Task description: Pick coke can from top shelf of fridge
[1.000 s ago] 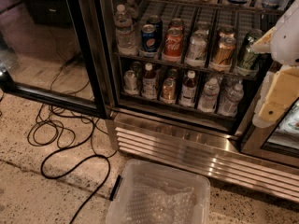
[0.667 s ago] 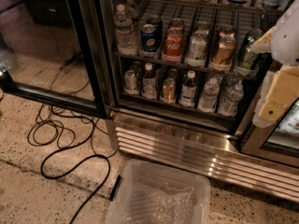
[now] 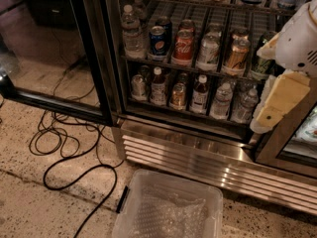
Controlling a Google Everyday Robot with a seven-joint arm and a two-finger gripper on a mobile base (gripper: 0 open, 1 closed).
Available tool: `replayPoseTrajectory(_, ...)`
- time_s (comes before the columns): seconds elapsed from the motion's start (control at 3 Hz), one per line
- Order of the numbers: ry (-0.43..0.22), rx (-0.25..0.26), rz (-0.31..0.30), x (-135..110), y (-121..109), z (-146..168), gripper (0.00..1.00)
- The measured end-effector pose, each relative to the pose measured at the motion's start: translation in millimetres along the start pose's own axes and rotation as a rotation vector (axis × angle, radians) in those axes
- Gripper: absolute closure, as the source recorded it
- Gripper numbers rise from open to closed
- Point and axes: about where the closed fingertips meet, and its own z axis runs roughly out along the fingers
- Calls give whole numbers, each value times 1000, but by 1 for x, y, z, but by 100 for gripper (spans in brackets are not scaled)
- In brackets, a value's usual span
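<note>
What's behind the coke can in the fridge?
Behind the coke can stands another can, only its top showing; farther back is covered. The tool hangs at right, before the fridge.

Clear plastic bin, black cables on speckled floor, Pepsi can

Coca-Cola script on coke can, Pepsi logo on blue can, end effector far right
</note>
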Motion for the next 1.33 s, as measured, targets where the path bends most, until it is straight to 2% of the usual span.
replayPoseTrajectory(0.33, -64, -42, 10, -12, 8, 11, 0)
replayPoseTrajectory(1.0, -68, -22, 28, -22, 11, 21, 0)
replayPoseTrajectory(1.33, -58, 86, 97, -69, 9, 77, 0)
